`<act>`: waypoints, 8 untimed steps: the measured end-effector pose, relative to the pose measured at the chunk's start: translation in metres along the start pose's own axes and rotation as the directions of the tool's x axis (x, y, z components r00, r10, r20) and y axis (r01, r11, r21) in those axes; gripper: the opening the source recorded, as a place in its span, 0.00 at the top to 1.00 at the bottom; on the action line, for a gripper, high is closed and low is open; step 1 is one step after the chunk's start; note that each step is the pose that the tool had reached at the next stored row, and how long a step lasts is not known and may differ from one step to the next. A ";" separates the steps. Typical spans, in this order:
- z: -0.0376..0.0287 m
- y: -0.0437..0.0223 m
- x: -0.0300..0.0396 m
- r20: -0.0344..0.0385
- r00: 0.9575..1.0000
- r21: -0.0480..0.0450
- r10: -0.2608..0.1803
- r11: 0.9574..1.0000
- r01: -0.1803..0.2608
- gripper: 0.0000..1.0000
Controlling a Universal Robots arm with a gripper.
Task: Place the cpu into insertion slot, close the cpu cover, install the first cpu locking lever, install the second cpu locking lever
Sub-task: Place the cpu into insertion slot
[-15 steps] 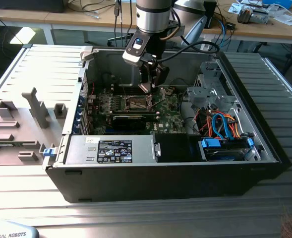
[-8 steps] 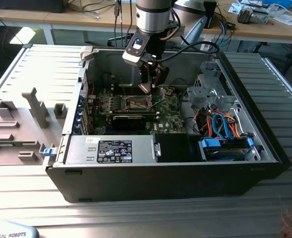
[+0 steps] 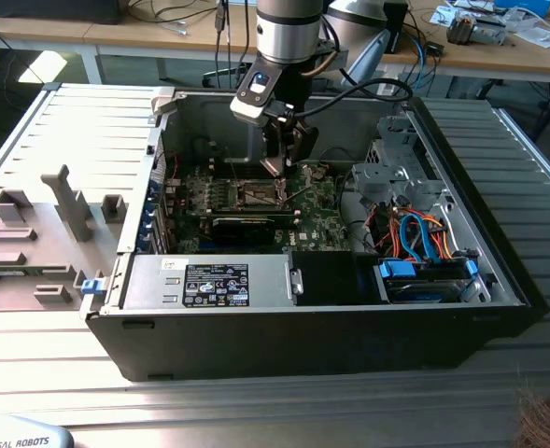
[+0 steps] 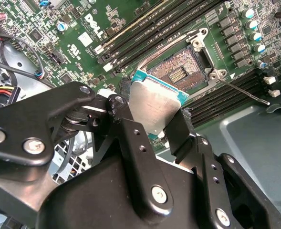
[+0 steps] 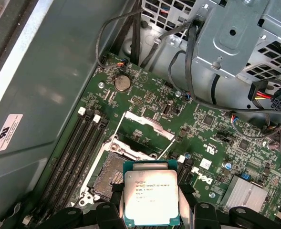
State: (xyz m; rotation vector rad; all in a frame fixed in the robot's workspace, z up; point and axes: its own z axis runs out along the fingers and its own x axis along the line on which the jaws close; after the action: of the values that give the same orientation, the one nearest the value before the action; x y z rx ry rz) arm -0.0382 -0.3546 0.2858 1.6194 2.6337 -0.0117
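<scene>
The black two-fingered gripper has its jaws closed to the chip's width, pinching two opposite edges of the small square silvery-topped cpu. The chip hangs over the green motherboard, close to the square dark insertion slot and not seated in it. The slot's contact field lies bare. The thin silvery windowed cpu cover stands swung up. In the exterior view the gripper sits at one o'clock of the slot, with the grey metal drive cage at three o'clock.
</scene>
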 end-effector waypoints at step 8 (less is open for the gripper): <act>0.0003 0.0000 0.0000 0.002 1.000 0.001 0.002 1.000 -0.002 0.46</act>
State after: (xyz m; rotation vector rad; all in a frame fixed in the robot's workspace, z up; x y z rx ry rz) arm -0.0382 -0.3547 0.2855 1.6215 2.6308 -0.0150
